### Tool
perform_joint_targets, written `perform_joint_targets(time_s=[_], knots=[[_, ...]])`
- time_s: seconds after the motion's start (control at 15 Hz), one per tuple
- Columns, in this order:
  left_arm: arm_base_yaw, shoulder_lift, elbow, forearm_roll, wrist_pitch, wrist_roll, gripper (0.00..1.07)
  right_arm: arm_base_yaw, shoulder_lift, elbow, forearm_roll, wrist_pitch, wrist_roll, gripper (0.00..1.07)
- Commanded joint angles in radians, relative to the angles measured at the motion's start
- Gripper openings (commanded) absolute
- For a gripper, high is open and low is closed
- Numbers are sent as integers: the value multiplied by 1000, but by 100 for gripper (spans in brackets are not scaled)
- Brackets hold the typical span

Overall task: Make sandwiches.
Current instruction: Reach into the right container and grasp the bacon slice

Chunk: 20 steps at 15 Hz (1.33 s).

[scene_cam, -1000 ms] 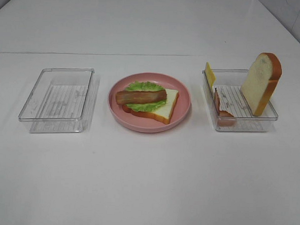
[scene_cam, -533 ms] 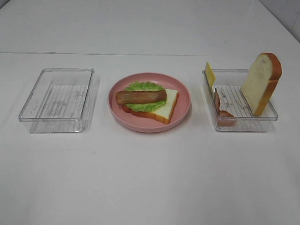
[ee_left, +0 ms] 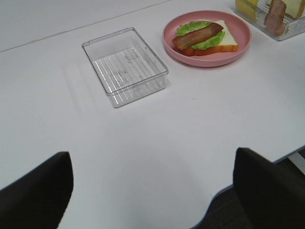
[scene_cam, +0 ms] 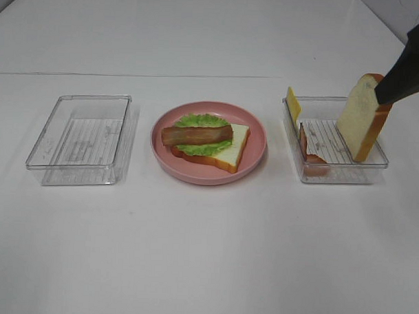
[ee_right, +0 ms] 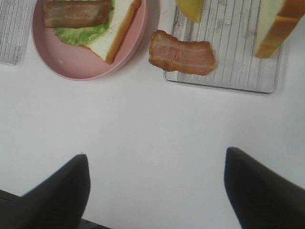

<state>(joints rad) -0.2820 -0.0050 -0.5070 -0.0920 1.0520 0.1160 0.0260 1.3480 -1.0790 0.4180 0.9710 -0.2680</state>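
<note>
Half-built sandwich (scene_cam: 204,139) sits on the plate (scene_cam: 255,134), centre of the tabletop (scene_cam: 206,253). Cheese (scene_cam: 292,103), bacon (scene_cam: 307,150) and bread (scene_cam: 362,117) lean in the tray (scene_cam: 333,176) at three o'clock, edges up, likely for pinching. Left tool (ee_left: 152,191) and right tool (ee_right: 157,191) gape, empty.

A pink plate (scene_cam: 257,150) sits at the centre of the frame on the white table (scene_cam: 206,253). It holds a bread slice (scene_cam: 230,153) with a lettuce leaf (scene_cam: 200,120) on it and a bacon strip (scene_cam: 196,134) across the top. Left of it lies a clear tray (scene_cam: 89,140). Right of the plate, a second clear tray (scene_cam: 327,137) holds a cheese slice (scene_cam: 292,103) leaning at its left wall, a second bacon strip (scene_cam: 307,151) standing on edge, and a second bread slice (scene_cam: 361,119) upright at its right side. A dark part of the right arm (scene_cam: 409,67) shows at the upper right edge, overlapping that slice's top
</note>
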Motion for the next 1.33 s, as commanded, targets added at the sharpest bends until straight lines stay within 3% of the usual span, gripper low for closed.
perform_joint_targets(time_s=[0.07, 0.33, 0.67, 0.93, 1.33], knots=[[3, -21, 5, -12, -10, -7, 86, 0, 96, -75, 8, 19, -13, 73], [3, -21, 5, -12, -10, -7, 86, 48, 214, -186, -11, 46, -12, 70], [3, -21, 5, -12, -10, -7, 86, 210, 419, -377, -86, 77, 120, 68], [3, -21, 5, -12, -10, -7, 86, 210, 576, -489, -127, 177, 172, 68], [3, -21, 5, -12, -10, -7, 86, 210, 689, -500, -185, 112, 178, 68]])
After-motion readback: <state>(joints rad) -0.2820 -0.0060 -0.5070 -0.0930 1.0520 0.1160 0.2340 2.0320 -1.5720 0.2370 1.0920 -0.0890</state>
